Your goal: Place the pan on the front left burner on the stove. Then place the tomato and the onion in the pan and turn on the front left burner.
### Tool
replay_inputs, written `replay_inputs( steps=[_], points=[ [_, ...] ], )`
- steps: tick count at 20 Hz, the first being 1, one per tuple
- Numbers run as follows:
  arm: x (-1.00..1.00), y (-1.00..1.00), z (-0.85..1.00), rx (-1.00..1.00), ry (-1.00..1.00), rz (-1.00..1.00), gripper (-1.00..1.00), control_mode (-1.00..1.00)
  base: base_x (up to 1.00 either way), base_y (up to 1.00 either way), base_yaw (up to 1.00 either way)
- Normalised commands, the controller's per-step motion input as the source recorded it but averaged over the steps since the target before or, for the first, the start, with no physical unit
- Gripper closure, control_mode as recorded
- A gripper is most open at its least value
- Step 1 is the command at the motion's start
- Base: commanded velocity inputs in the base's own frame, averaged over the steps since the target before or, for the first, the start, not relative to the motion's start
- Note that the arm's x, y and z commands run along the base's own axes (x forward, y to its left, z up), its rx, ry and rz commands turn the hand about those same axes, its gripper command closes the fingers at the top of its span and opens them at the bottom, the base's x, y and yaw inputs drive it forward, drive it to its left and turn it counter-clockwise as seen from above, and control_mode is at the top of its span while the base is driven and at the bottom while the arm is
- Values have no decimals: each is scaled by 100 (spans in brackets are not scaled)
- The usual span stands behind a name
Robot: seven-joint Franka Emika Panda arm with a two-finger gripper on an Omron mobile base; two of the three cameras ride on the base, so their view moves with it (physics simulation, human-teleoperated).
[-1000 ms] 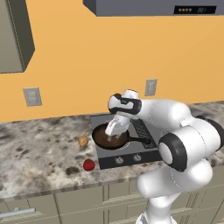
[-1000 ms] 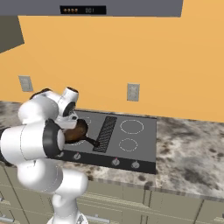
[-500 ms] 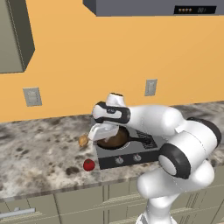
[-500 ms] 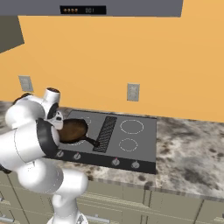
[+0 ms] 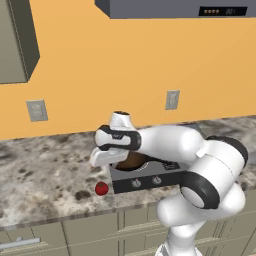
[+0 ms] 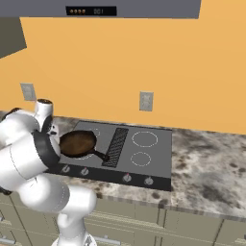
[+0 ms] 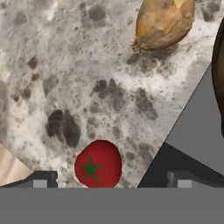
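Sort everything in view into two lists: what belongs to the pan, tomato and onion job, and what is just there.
Part of the job:
- pan, on the stove
- tomato, on the counter
- onion, on the counter
- gripper, fingers open above the tomato

Just there:
- speckled counter
- wall outlets
- range hood
- cabinet

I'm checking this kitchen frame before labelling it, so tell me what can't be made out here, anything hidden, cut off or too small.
- Onion: top cut by the hand view's upper edge; hidden behind the arm in the left base view.
- Pan: mostly covered by the arm in the left base view; a dark sliver at the hand view's right edge.
- Stove knobs: too small to read settings.
- Front left burner: ring covered by the pan.
- Gripper: just its fingertips show; nothing held. The tomato sits between them.
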Motion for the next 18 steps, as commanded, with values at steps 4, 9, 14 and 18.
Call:
replay_inputs(
  steps=[4, 9, 14, 18],
  points=[
    [-1, 10, -13, -1, -4, -4, -100, -100, 0, 0, 0],
    [-4, 19, -5, -3, -3, -6, -100, -100, 0, 0, 0],
    [-15, 10, -21, -2, -1, -7, -100, -100, 0, 0, 0],
    [-21, 0, -27, 0, -1, -8, -100, -100, 0, 0, 0]
  ],
)
